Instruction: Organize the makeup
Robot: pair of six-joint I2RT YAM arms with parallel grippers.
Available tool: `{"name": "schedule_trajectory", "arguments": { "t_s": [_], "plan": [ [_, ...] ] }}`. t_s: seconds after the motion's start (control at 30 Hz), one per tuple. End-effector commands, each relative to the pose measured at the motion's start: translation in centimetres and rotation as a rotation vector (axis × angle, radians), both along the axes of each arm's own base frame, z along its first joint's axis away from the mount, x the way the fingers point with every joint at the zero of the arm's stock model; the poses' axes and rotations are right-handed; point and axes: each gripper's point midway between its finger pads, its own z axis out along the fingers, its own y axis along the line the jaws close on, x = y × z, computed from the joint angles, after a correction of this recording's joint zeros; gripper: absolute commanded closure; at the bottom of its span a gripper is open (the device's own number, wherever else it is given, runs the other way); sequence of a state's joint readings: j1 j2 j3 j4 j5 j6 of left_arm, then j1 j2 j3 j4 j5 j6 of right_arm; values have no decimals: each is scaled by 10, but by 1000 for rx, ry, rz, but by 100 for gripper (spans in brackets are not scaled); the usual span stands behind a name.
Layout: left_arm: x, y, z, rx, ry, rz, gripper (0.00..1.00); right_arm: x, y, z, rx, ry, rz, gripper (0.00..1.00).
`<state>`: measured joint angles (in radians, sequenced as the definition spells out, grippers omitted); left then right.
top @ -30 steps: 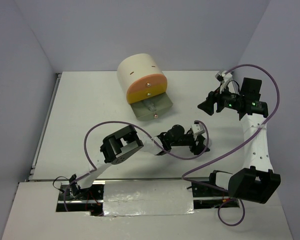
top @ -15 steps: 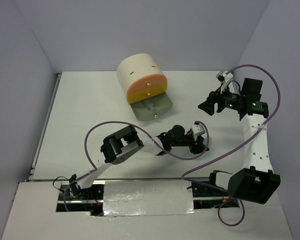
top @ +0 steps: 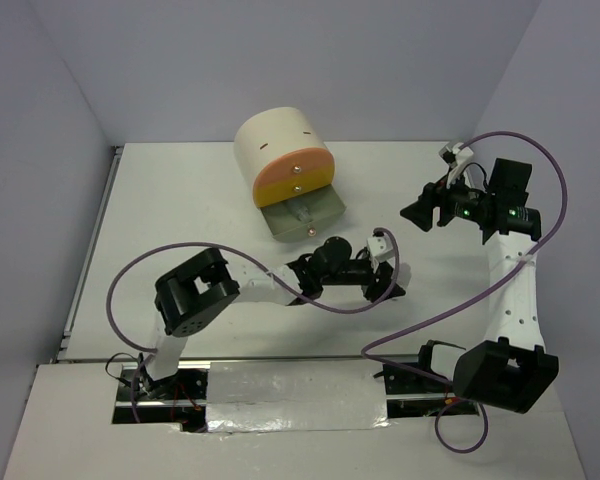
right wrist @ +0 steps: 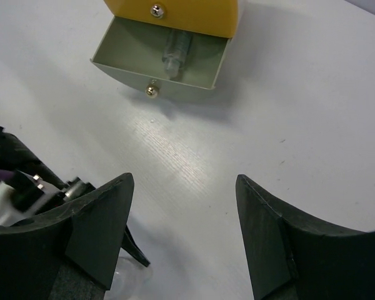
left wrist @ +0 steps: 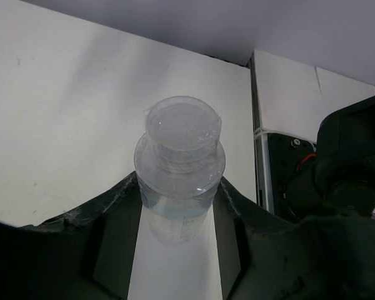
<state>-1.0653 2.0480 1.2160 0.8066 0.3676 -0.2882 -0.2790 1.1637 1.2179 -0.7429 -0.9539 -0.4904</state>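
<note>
My left gripper (left wrist: 178, 234) was pinching a clear little bottle (left wrist: 180, 165), one dark finger (left wrist: 115, 219) pressed on each side of its body. The round cap pointed back toward my wrist camera and sat above the fingers. I could not tell whether the bottle's base touched the table (top: 180, 220).

In the top view my left gripper (top: 388, 284) was stretched out low over the table. The cream drawer unit (top: 280, 145) sat well ahead of it and off to its left.

My right gripper (right wrist: 184, 240) was spread wide with nothing between the fingers (right wrist: 97, 228), only bare table in the gap. In the top view it (top: 416, 213) hung above the table, to the right of the unit.

Ahead of the right fingers the grey-green drawer (right wrist: 122, 65) stood pulled out under the orange-yellow front (right wrist: 187, 9). A second clear bottle (right wrist: 177, 45) lay inside it, lengthwise, near the middle. The drawer's small brass knob (right wrist: 151, 90) faced my right hand. My left gripper showed at the lower left of the right wrist view, just beside the right hand's left finger.
</note>
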Motion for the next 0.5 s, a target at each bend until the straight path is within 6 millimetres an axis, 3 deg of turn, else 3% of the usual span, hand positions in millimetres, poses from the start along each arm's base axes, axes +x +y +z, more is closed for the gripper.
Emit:
{"name": "schedule_trajectory", "arguments": {
  "t_s": [0.0,0.03,0.07,0.1,0.2,0.23,0.27,0.4,0.43,0.47],
  "plan": [
    [10,22,35,50,-15,-3,100,-1,-2,15,-11,-65,-10,26],
    [14,28,31,101,-13,-5,100,-1,-3,15,-13,-65,-14,26],
    [23,37,39,127,-18,6,100,0,-3,16,-13,-68,-17,26],
    [22,51,23,212,18,8,100,0,-5,17,-17,-72,-24,26],
    [39,84,30,270,-14,53,100,5,-9,22,-16,-84,-46,26],
    [42,100,20,342,-4,66,100,7,-12,24,-15,-87,-55,26],
    [55,112,33,350,-17,101,100,9,-13,25,-16,-93,-61,26],
    [95,153,38,518,-51,211,100,19,-18,27,-7,-86,-80,26],
    [104,169,31,610,-60,254,100,23,-19,25,-2,-82,-79,26],
    [123,171,45,619,-84,296,100,25,-20,22,-2,-78,-78,26]
  ]
}}
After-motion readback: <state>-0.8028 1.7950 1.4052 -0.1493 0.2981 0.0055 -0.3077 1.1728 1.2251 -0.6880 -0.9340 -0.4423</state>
